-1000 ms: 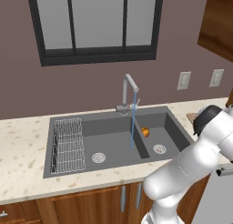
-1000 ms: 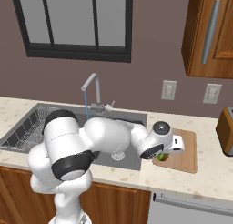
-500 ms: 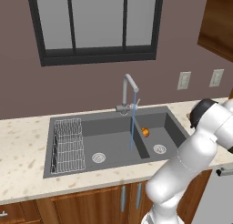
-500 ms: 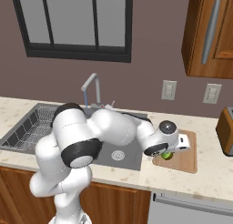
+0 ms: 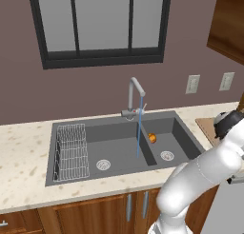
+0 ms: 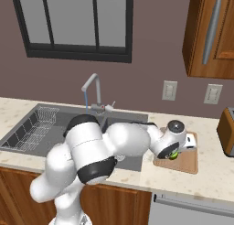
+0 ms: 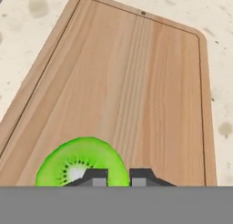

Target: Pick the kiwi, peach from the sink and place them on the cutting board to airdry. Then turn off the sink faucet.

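**Operator:** Kiwi [image 7: 82,161] first. I've got it over the cutting board [image 7: 136,82], with the gripper [image 7: 118,176] clamped shut on it, fingertips tight against the fruit at the bottom of my hand view. I can't tell from here whether it's touching the wood or just above it.

**Spotter:** So how do you want to set it down?

**Operator:** I'd bring it low until it rests on the board, then part the fingers slowly. It's round, so letting go from any height risks a roll off the edge onto the counter [image 7: 27,45]. I'd also keep it toward the near end, leaving the bare middle of the board for the peach [image 5: 152,138].

**Spotter:** Where's the peach now?

**Operator:** Down in the sink [image 5: 114,150], against the divider between the basins, just beside the stream running from the faucet [image 5: 135,96]. Water is on, so that step isn't done.

**Spotter:** And the arm?

**Operator:** In my right base view it's folded low and reaches out to the right across the counter, wrist bent down, with a bit of green peeking out under the hand over the board's near left corner. In the left base view the forearm rises at the right edge, overlapping the sink's near right corner.

**Spotter:** Anything in the way?

**Operator:** A toaster [image 6: 226,132] sits on the far right, well apart from the board.
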{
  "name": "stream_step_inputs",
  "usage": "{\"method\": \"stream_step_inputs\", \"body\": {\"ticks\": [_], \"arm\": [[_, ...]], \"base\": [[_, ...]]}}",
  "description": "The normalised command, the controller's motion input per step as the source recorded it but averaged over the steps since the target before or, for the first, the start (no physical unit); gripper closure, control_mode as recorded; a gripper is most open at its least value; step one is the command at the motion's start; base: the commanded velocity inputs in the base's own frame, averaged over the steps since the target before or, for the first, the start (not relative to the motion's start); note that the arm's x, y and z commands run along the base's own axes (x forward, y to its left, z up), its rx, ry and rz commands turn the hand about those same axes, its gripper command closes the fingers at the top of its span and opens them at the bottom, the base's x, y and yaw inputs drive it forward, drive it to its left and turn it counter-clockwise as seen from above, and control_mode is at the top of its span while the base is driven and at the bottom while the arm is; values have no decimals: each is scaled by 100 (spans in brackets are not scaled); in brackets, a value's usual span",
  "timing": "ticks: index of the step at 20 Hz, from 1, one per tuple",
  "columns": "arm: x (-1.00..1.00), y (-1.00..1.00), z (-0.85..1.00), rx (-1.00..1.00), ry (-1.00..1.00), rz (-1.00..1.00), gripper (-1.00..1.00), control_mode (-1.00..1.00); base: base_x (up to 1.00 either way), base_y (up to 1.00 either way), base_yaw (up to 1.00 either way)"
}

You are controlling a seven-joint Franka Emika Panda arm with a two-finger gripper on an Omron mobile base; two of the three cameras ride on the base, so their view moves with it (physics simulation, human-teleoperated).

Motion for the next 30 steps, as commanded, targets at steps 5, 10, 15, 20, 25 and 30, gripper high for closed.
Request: {"method": "stream_step_inputs", "body": {"ticks": [5,10,15,20,25,30], "arm": [[-5,0,18,0,-5,0,-100,-100],[-28,0,71,0,-13,1,-100,-100],[-38,0,65,0,-14,2,-100,-100],[-34,9,48,0,-9,5,-100,-100],[-29,17,43,-4,-5,10,-100,-100],[-27,8,55,-7,0,14,-100,-100]], "base": [[0,0,0],[0,0,0],[0,0,0],[0,0,0],[0,0,0],[0,0,0]]}}
